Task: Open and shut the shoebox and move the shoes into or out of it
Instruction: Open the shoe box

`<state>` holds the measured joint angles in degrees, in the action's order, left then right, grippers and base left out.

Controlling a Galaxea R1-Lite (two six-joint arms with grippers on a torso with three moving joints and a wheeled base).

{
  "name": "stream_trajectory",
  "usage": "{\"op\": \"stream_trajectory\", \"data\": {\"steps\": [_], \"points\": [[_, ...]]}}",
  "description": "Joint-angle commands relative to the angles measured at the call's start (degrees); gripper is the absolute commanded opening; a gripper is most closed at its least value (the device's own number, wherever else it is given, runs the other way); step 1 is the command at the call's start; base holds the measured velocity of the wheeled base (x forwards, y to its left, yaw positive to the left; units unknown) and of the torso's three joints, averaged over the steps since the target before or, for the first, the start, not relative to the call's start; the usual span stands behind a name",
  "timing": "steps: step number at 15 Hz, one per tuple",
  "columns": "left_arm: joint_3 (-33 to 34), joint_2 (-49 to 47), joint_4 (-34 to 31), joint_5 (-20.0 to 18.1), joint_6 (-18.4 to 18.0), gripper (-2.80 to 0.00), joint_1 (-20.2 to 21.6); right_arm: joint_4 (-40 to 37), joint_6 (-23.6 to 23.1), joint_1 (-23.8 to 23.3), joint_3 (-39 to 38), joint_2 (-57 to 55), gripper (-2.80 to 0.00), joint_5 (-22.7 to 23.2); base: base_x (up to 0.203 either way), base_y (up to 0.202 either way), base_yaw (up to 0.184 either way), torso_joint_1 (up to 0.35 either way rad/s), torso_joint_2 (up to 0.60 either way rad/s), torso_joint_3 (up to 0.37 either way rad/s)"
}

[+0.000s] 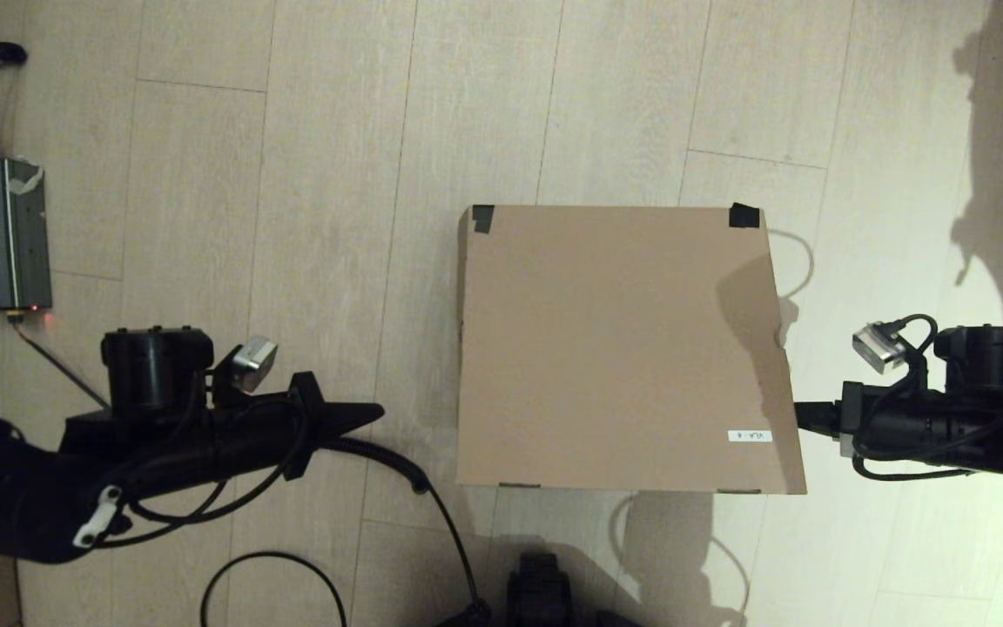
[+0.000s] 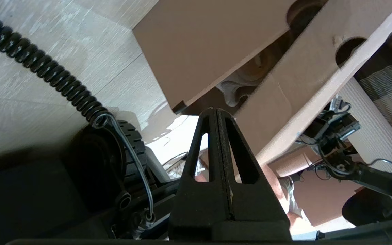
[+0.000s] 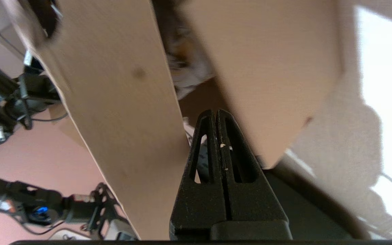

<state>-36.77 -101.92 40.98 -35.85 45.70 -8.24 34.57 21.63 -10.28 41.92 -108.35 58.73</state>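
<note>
Right gripper [image 1: 802, 415] pressing pinched-together fingers at shoebox [image 1: 615, 348] right edge; left gripper [image 1: 375, 411] likewise closed, idling well left. Lying mid-floor, plain brown, lid partly raised, taped corners facing away, near-square.

The shoebox [image 1: 623, 348] sits on the floor [image 1: 336, 131] between the left gripper [image 1: 375, 414] and the right gripper [image 1: 802, 415], a power unit [image 1: 1, 233] far left.
</note>
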Motion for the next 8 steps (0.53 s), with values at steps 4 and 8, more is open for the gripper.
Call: {"op": "stream_trajectory", "data": {"steps": [4, 8], "points": [[1.08, 4.76, -1.49, -0.27, 0.34, -2.80, -0.99, -4.94, 2.13, 0.07, 2.70, 8.28, -2.80, 1.27, 0.000, 0.000, 0.000, 0.000, 0.00, 0.000], [1.77, 12.37, -6.55, -0.27, 0.36, -2.80, -3.53, -6.62, 9.46, 0.12, 7.78, 13.28, -2.80, 1.69, 0.000, 0.000, 0.000, 0.000, 0.00, 0.000]]}}
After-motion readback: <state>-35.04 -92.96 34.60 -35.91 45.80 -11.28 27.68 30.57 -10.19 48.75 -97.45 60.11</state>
